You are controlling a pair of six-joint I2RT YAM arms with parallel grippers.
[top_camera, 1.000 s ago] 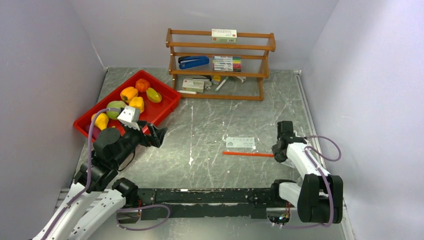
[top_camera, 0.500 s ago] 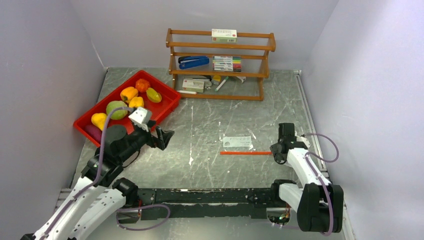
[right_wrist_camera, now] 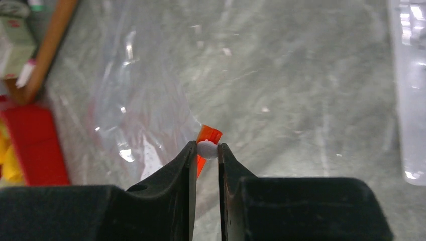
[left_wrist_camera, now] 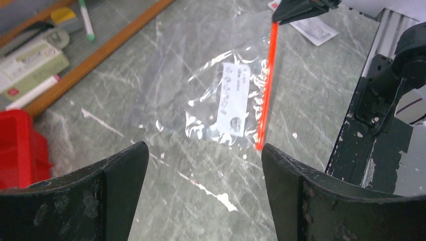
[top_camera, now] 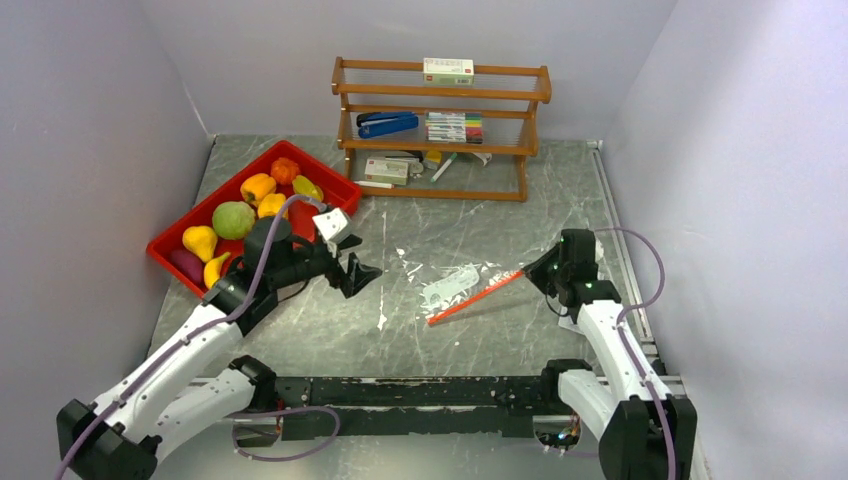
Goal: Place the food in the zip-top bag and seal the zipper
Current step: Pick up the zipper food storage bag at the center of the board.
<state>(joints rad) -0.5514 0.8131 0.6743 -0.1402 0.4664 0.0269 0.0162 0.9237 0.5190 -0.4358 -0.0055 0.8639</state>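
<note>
Top external, food [top_camera: 233,219] in red tray [top_camera: 335,180], right gripper [top_camera: 528,272] pinching zipper [top_camera: 470,298], left gripper [top_camera: 358,275] wide

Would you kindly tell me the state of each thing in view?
bag: empty, on the table, one corner lifted.
zipper: one end pinched and raised; sealed or not, unclear.
right gripper: shut on zipper.
left gripper: open, empty.
food: in the red tray.

- A robot test lab: plain pale walls [top_camera: 90,120] are boxing in a grey table [top_camera: 440,225].
- Two robot arms [top_camera: 185,345] are standing on a black rail [top_camera: 420,392] at 6 o'clock.
- A wooden shelf [top_camera: 440,95] is holding pens [top_camera: 453,127] at 12 o'clock, a red tray [top_camera: 214,191] toy fruit [top_camera: 232,219] at 10 o'clock.
</note>
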